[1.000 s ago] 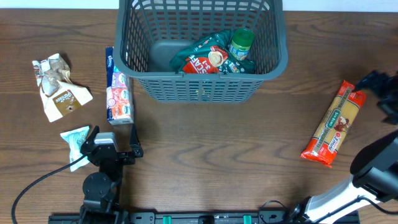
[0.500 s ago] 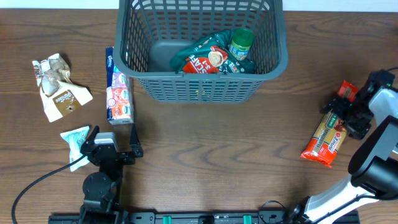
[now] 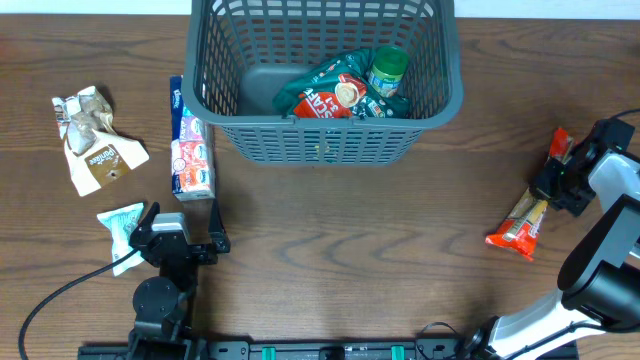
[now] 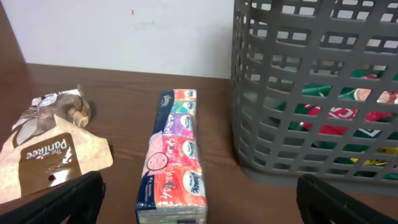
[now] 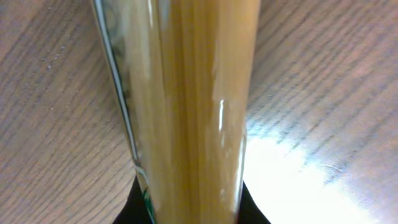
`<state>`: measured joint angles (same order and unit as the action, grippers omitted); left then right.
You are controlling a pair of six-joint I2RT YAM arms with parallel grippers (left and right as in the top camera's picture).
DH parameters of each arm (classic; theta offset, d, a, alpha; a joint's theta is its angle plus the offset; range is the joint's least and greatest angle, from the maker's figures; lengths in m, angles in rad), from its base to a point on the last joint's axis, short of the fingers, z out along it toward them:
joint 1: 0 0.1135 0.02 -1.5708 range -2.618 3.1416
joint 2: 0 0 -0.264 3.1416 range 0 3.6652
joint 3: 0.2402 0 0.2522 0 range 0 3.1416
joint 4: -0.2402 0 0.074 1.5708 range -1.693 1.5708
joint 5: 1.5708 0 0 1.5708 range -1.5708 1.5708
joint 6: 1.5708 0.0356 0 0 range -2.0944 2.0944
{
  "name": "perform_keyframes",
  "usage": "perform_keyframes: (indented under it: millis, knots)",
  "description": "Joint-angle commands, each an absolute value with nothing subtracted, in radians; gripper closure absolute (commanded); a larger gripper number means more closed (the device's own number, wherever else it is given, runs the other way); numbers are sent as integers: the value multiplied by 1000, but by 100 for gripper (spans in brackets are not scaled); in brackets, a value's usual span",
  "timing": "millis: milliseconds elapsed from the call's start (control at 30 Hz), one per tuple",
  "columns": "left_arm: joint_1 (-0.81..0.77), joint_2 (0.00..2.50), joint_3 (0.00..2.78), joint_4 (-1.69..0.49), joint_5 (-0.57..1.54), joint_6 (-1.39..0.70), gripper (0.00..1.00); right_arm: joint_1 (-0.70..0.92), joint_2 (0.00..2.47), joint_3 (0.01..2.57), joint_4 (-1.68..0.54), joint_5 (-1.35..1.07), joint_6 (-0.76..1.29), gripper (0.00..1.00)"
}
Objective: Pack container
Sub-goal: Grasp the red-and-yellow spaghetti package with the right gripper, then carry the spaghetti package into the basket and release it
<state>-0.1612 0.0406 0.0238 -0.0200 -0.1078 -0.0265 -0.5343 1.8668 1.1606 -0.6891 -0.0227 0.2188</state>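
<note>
1. Our right gripper [image 3: 563, 186] is closed on the pasta pack [image 3: 520, 228], whose long axis slants near-left to far-right.
2. The basket [image 3: 320, 142] lies well apart, to the far left of that hand.
3. Our left gripper [image 3: 183, 212] gapes empty.

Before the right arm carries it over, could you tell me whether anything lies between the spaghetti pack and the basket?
Nothing visible does: only bare tabletop lies between the spaghetti pack, gripped by the right tool, and the basket.

Left arm [image 3: 160, 295] black, black cable [image 3: 55, 295]; right arm [image 3: 605, 250] white-linked, right hand [image 3: 560, 185] black.
</note>
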Motion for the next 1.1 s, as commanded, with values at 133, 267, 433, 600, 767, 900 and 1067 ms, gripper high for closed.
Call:
perform_keyframes:
  millis: [133, 267, 433, 600, 767, 900, 1067]
  knots:
    - [-162, 43, 12, -51, -113, -32, 1, -480, 1847, 1296, -793, -139, 206, 99]
    - [-162, 43, 12, -51, -113, -32, 1, -403, 1768, 1519, -898, -139, 174, 99]
    - [-162, 43, 12, -51, -113, -32, 1, -288, 1730, 1905, -1058, -139, 126, 99]
    - [-162, 43, 12, -51, -113, -32, 1, -118, 1730, 2223, -1134, -150, -133, 99]
    - [-162, 43, 12, -51, -113, -32, 1, 113, 1730, 2346, -1112, -171, -581, 99]
    - [-162, 43, 12, -51, -113, -32, 1, 260, 1751, 2346, -1026, -160, -736, 99]
    - [-162, 43, 12, -51, -113, -32, 1, 345, 1839, 2346, -957, -158, -735, 99]
